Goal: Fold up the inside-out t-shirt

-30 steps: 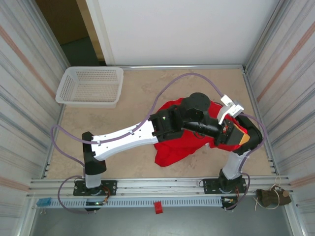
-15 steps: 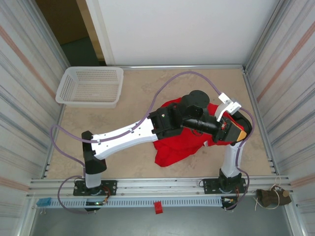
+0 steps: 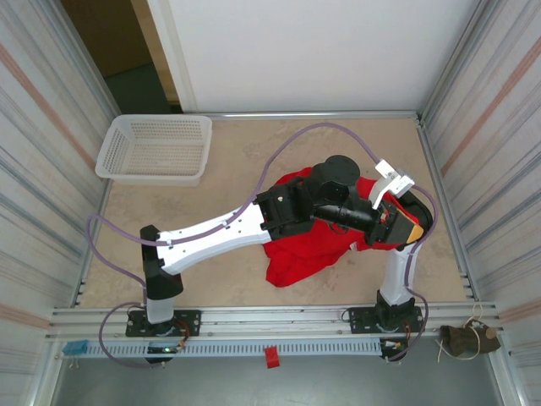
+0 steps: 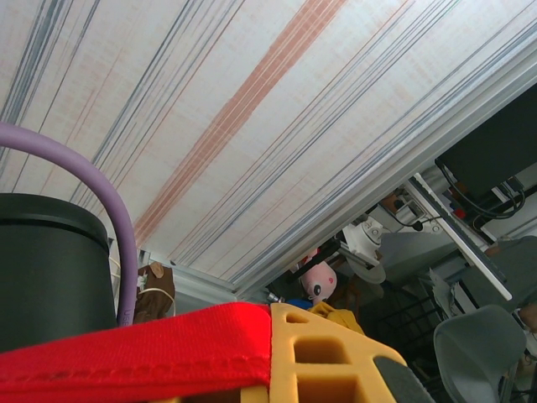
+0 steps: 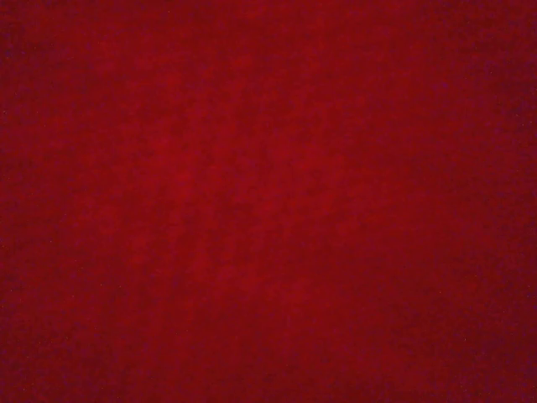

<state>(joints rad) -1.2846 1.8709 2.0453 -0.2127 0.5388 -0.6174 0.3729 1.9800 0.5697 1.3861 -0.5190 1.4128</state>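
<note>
The inside-out t-shirt (image 3: 296, 258) is a bright red crumpled heap right of the table's centre. My left arm reaches across it, and my left gripper (image 3: 404, 230) sits at its right side. In the left wrist view my left gripper (image 4: 285, 369) is shut on a red hem (image 4: 143, 344), which lies against its yellow finger (image 4: 336, 357). My right arm bends over the same spot, its wrist hidden beneath my left arm. Red cloth (image 5: 268, 201) lies close over the right wrist camera and hides the right fingers.
A white mesh basket (image 3: 156, 148) stands at the back left. Metal walls close in both sides, and a white panel closes the back. Purple cables (image 3: 279, 169) loop over the table behind the arms. Bare tan tabletop (image 3: 211, 194) lies left of the shirt.
My right arm has drawn slightly left and in toward the left gripper, mostly in the first half second. The left arm and the shirt look unmoved.
</note>
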